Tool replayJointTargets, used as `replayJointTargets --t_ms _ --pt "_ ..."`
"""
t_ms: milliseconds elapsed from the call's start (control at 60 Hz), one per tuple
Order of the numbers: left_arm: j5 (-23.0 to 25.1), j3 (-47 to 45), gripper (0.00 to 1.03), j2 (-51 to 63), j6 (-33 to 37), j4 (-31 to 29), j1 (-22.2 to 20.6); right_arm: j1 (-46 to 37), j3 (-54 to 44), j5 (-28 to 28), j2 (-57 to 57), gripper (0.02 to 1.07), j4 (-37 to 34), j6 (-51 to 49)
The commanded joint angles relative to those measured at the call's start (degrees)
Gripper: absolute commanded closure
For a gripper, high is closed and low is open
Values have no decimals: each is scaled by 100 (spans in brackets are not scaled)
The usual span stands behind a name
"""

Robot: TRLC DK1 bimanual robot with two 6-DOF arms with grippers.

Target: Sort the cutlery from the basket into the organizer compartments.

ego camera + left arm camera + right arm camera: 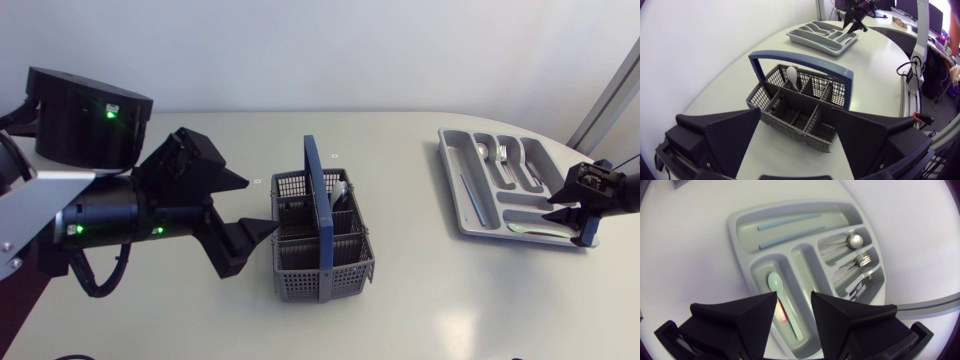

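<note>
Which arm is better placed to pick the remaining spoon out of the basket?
Left: the left pincer, open, sits beside the basket holding the spoon; the right pincer hovers over the organizer.

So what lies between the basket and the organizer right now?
Nothing: in the head view the stretch of table between the basket and the organizer is bare. The left wrist view shows the same.

Left arm is black (green lights, cable).
</note>
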Motion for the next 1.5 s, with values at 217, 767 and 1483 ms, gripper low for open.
replayJointTargets --t_ms 217,767,1483 --pt "-20 -593 26 -104 176 -272 -593 1372 337 -779 -721 50 -371 2638" --pt "-11 -1164 96 520 229 317 -1033 4070 1164 -753 607 86 499 5855" --pt "-20 -1059 100 1487 343 1196 -585 4940 3343 -1728 2637 101 -239 6654"
